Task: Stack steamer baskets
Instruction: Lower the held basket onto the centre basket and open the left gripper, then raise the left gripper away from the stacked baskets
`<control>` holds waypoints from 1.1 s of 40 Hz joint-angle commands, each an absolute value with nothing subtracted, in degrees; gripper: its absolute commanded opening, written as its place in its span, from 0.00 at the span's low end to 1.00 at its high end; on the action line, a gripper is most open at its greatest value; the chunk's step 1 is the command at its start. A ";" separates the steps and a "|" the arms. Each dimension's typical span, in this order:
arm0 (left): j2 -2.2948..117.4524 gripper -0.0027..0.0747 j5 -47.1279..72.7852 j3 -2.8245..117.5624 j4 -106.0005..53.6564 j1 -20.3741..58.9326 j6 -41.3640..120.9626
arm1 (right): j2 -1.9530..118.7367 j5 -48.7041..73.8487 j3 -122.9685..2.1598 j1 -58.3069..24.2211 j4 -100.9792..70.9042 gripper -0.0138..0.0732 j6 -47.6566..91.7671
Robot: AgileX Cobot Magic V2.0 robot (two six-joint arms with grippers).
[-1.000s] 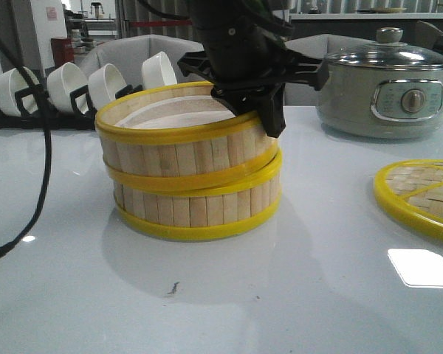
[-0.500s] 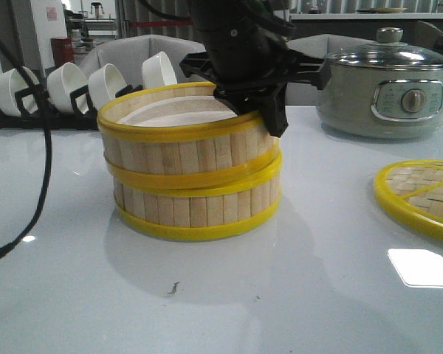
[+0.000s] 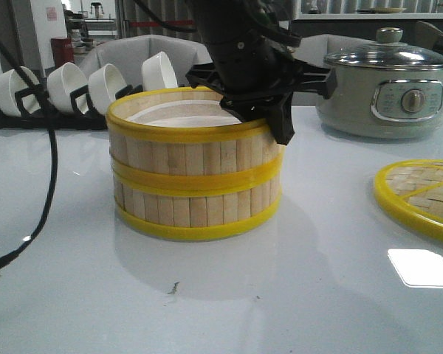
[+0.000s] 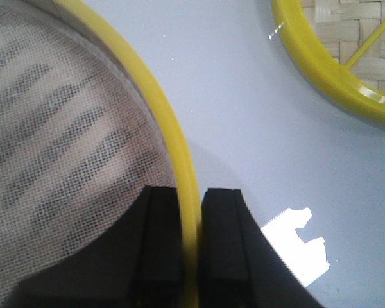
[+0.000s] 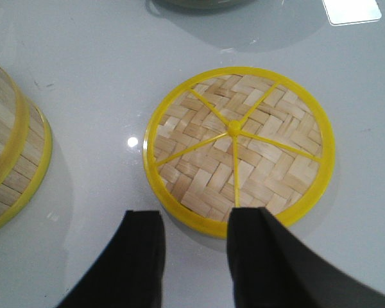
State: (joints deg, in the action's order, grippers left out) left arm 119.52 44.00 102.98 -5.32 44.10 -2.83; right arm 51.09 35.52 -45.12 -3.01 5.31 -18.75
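Sitting square on the lower basket (image 3: 196,210), the upper basket (image 3: 188,147) stood left of centre on the table (image 3: 317,280), bands level, both round with axes vertical and open sides up. The left gripper (image 4: 187,212) was narrow, pinching the upper basket's rim on the side toward the lid (image 5: 237,151), one finger (image 4: 160,237) inside on the liner, the other outside. Likely next move was straight release and lift, so the left arm was the nearer one. The right gripper (image 5: 192,256) hung open and holding nothing above the lid, well apart from the stack.
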 commanded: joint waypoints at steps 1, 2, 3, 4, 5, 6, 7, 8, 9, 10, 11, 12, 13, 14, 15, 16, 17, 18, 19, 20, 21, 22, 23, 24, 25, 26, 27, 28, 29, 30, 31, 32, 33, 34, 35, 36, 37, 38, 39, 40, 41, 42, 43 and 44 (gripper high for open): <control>115.79 0.15 39.03 105.33 -6.92 44.84 -2.51 | 50.70 31.30 -47.34 -3.27 6.34 0.57 -18.45; 115.79 0.15 39.03 105.33 -6.92 44.84 -2.51 | 50.70 31.30 -47.34 -3.27 6.34 0.57 -18.45; 115.79 0.15 39.03 105.33 -6.92 44.84 -2.51 | 50.70 31.30 -47.34 -3.27 6.34 0.57 -18.45; 115.79 0.15 39.03 105.33 -6.92 44.84 -2.51 | 50.70 31.30 -47.34 -3.27 6.34 0.57 -18.45; 115.79 0.15 39.03 105.33 -6.92 44.84 -2.51 | 50.70 31.30 -47.34 -3.27 6.34 0.57 -18.45; 115.79 0.15 39.03 105.33 -6.92 44.84 -2.51 | 50.70 31.30 -47.34 -3.27 6.34 0.57 -18.45; 115.79 0.15 39.03 105.33 -6.92 44.84 -2.51 | 50.70 31.30 -47.34 -3.27 6.34 0.57 -18.45; 115.79 0.15 39.03 105.33 -6.92 44.84 -2.51 | 50.70 31.30 -47.34 -3.27 6.34 0.57 -18.45; 115.68 0.15 39.03 105.33 -6.92 44.84 -2.51 | 50.70 31.30 -47.34 -3.27 6.34 0.57 -18.45; 115.68 0.15 39.03 105.35 -6.92 44.84 -2.51 | 50.70 31.30 -47.34 -3.27 6.34 0.57 -18.45; 115.68 0.15 39.03 105.45 -6.92 44.84 -2.51 | 50.70 31.30 -47.34 -3.27 6.34 0.57 -18.45; 115.68 0.15 39.20 105.86 -6.92 44.84 -2.51 | 50.70 31.30 -47.34 -3.27 6.34 0.57 -18.45; 115.68 0.15 39.31 106.06 -6.92 44.84 -2.51 | 50.70 31.30 -47.34 -3.27 6.34 0.57 -18.45; 115.68 0.15 39.31 106.19 -6.77 44.84 -2.51 | 50.70 31.30 -47.34 -3.27 6.34 0.57 -18.45; 115.68 0.15 39.21 106.47 -6.41 44.84 -2.51 | 50.70 31.30 -47.34 -3.27 6.34 0.57 -18.45; 115.68 0.16 39.21 106.88 -6.17 44.84 -2.51 | 50.70 31.30 -47.34 -3.27 6.34 0.57 -18.45; 115.68 0.18 39.49 107.25 -5.76 44.84 -2.51 | 50.70 31.30 -47.34 -3.27 6.34 0.57 -18.45; 115.68 0.20 39.87 107.66 -5.34 44.84 -2.51 | 50.70 31.30 -47.34 -3.27 6.34 0.57 -18.45; 115.68 0.23 40.13 107.97 -4.92 44.84 -2.51 | 50.70 31.30 -47.34 -3.27 6.34 0.57 -18.45; 115.68 0.25 40.45 108.41 -4.80 44.84 -2.51 | 50.70 31.30 -47.34 -3.27 6.34 0.57 -18.45; 115.68 0.29 40.59 108.73 -4.42 44.84 -2.51 | 50.70 31.30 -47.34 -3.27 6.34 0.57 -18.45; 115.68 0.32 40.73 109.14 -4.05 44.84 -2.51 | 50.70 31.30 -47.34 -3.27 6.34 0.57 -18.45; 115.68 0.36 40.87 109.42 -4.04 44.84 -2.51 | 50.70 31.30 -47.34 -3.27 6.34 0.57 -18.45; 115.68 0.39 40.96 109.76 -3.95 44.84 -2.51 | 50.70 31.30 -47.34 -3.27 6.34 0.57 -18.45; 115.68 0.43 41.12 109.91 -3.95 44.84 -2.51 | 50.70 31.30 -47.34 -3.27 6.34 0.57 -18.45; 115.68 0.46 41.24 110.01 -3.95 44.84 -2.51 | 50.70 31.30 -47.34 -3.27 6.34 0.57 -18.45; 115.68 0.47 41.61 110.15 -3.95 44.84 -2.51 | 50.70 31.30 -47.34 -3.27 6.34 0.57 -18.45; 115.68 0.48 41.94 110.26 -3.95 44.84 -2.51 | 50.70 31.30 -47.34 -3.27 6.34 0.57 -18.45; 115.68 0.48 42.09 110.26 -3.95 44.84 -2.51 | 50.70 31.36 -47.34 -3.27 6.34 0.57 -18.45; 115.68 0.48 42.50 110.26 -3.95 44.84 -2.51 | 50.70 31.36 -47.34 -3.27 6.34 0.57 -18.45; 115.68 0.48 42.78 110.26 -3.95 44.84 -2.51 | 50.70 31.36 -47.34 -3.27 6.34 0.57 -18.45; 115.68 0.48 43.20 110.26 -3.95 44.84 -2.51 | 50.70 31.36 -47.34 -3.27 6.34 0.57 -18.45; 115.68 0.48 43.39 110.26 -3.95 44.84 -2.51 | 50.70 31.36 -47.34 -3.27 6.34 0.57 -18.45; 115.68 0.48 43.63 110.26 -3.95 44.84 -2.51 | 50.70 31.36 -47.34 -3.27 6.34 0.57 -18.45; 115.68 0.48 43.63 110.26 -3.95 44.84 -2.51 | 50.70 31.36 -47.34 -3.27 6.34 0.57 -18.45; 115.68 0.47 43.63 110.26 -3.95 44.84 -2.51 | 50.70 31.36 -47.34 -3.27 6.34 0.57 -18.45; 115.68 0.47 43.63 110.26 -3.95 44.84 -2.51 | 50.70 31.36 -47.34 -3.27 6.34 0.57 -18.45; 115.68 0.47 43.63 110.26 -3.95 44.84 -2.51 | 50.70 31.36 -47.34 -3.27 6.34 0.57 -18.45; 115.68 0.47 43.63 110.26 -3.82 44.84 -2.51 | 50.70 31.36 -47.34 -3.27 6.34 0.57 -18.45; 115.68 0.47 43.63 110.26 -3.81 44.84 -2.51 | 50.70 31.36 -47.34 -3.27 6.34 0.57 -18.45; 115.68 0.47 43.63 110.26 -3.81 44.84 -2.51 | 50.70 31.36 -47.34 -3.27 6.34 0.57 -18.45; 115.68 0.47 43.63 110.26 -3.56 44.84 -2.63 | 50.70 31.36 -47.34 -3.27 6.34 0.57 -18.45; 115.68 0.47 43.63 110.36 -3.35 44.84 -2.73 | 50.70 31.36 -47.34 -3.27 6.34 0.57 -18.45; 115.68 0.47 43.63 110.48 -2.74 44.84 -3.00 | 50.70 31.36 -47.34 -3.27 6.34 0.57 -18.45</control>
